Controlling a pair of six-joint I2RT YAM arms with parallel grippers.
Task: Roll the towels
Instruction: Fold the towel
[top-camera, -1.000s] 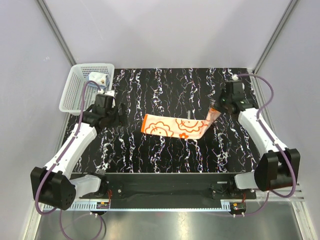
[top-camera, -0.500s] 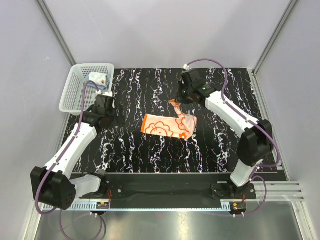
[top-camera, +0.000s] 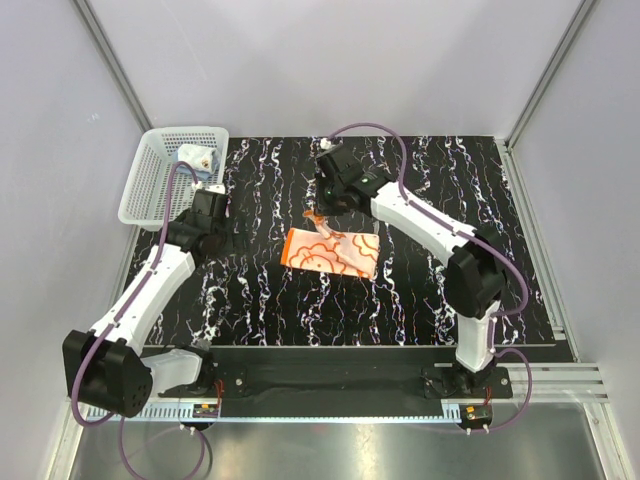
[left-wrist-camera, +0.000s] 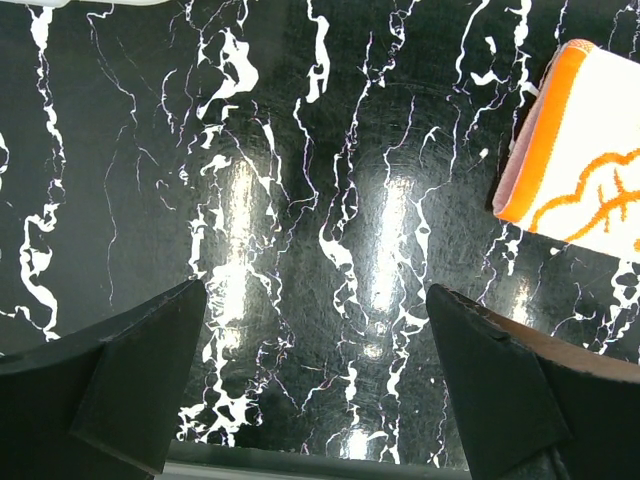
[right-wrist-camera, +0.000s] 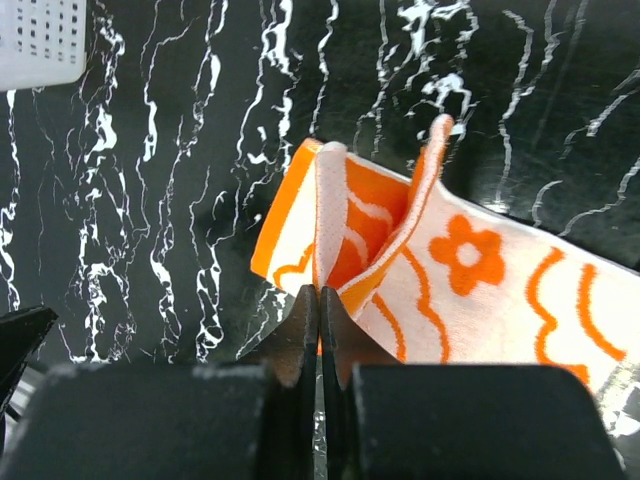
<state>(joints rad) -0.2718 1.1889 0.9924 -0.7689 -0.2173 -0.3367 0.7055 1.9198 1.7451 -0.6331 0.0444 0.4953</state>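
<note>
Your right gripper (right-wrist-camera: 320, 300) is pinched tight on a raised edge of the orange flower-print towel (top-camera: 335, 252), above its left end. The towel lies mid-way across the black marbled table (top-camera: 450, 180), long axis left to right. Your left gripper (left-wrist-camera: 320, 400), jaws wide and empty, hovers just left of that end, so it looks the handier arm to pin it.

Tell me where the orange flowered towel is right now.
In the top view the orange towel lies near the middle of the table; the right claw pinches its lifted right end, and the open left claw sits to its left.
</note>
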